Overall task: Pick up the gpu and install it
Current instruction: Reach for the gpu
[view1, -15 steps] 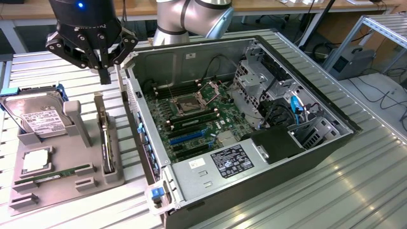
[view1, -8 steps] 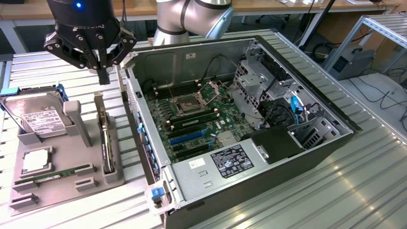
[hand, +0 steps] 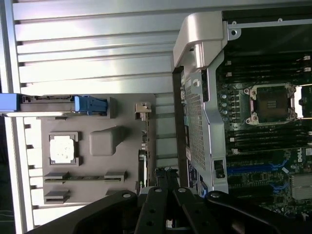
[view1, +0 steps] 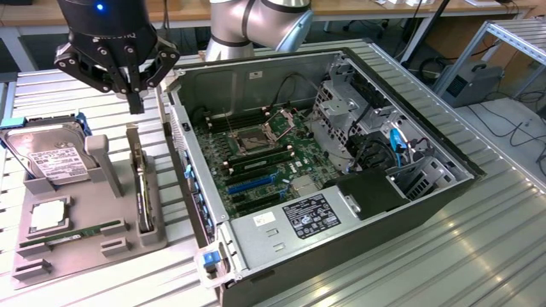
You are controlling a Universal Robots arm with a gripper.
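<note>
Jaws are pressed together with nothing between them, and the gripper [view1: 135, 105] [hand: 165, 173] hangs in the air above the far end of the grey holder tray [view1: 85, 246] [hand: 97, 192], close to the corner of the open computer case [view1: 410, 211] [hand: 200, 34]. The gpu [view1: 142, 192] [hand: 142, 146] stands on its long edge in a slot along the side of the tray nearest the case, its silvery bracket end toward the gripper, with clear air between them. On the same tray a hard drive [view1: 53, 157] [hand: 63, 104] stands propped at the far end, a processor chip [view1: 47, 214] [hand: 62, 148] lies flat, and a slim green RAM stick [view1: 73, 233] [hand: 85, 176] sits in its groove. Inside the case the motherboard [view1: 256, 160] [hand: 268, 126] lies exposed. Tray and case both rest on a slatted metal table [view1: 477, 256] [hand: 97, 48].
</note>
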